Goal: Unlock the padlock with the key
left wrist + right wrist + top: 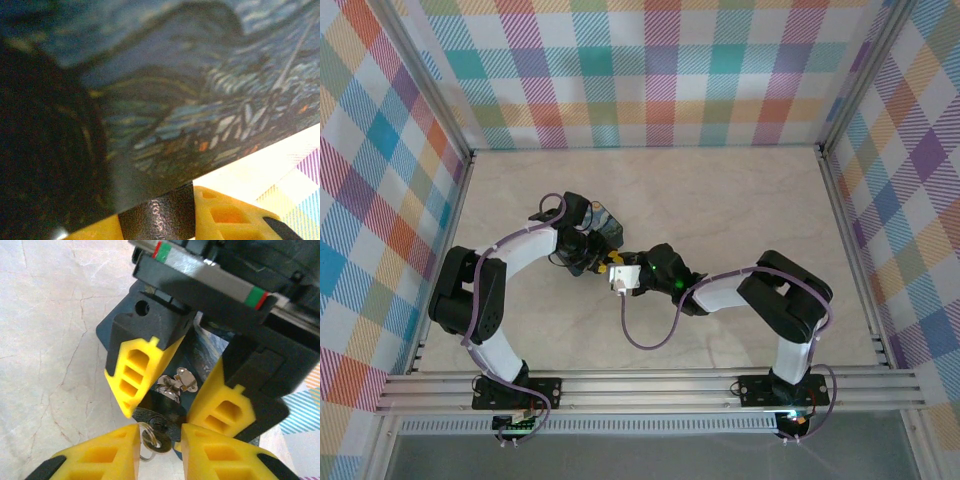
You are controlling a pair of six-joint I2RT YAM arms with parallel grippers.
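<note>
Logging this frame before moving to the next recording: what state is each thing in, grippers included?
left gripper: shut on the blue tin.
right gripper: closing on the key.
key: between the open right fingers, tip at the padlock's dark body; whether it is seated is unclear.
padlock: on the tin's front; locked or unlocked cannot be told.
blue tin: gripped; lid state hidden.

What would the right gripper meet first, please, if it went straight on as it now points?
Probably the small metal key and its ring, at the padlock; depth is unclear.
</note>
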